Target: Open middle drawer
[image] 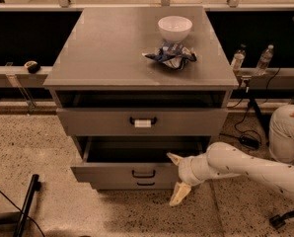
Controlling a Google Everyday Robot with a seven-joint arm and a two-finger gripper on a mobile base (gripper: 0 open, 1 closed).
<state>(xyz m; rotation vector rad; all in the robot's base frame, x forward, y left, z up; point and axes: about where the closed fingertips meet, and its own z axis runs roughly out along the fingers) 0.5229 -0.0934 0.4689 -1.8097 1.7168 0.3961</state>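
The middle drawer (112, 174) is a grey flat front with a small black bar handle (143, 173). It stands pulled out a short way, with a dark gap above its front. My gripper (176, 177) is at the right end of that front, to the right of the handle. It is open, with one pale finger (174, 158) up at the drawer's top edge and the other (179, 193) hanging below the front near the floor. It holds nothing.
The top drawer (97, 122) has a white tag on its handle. The bottom drawer's handle (146, 183) shows just under the middle front. A white bowl (174, 27) and a crumpled bag (170, 56) lie on the cabinet top. Two bottles (263, 59) and cables are at the right. A black stand (26, 206) is on the floor at left.
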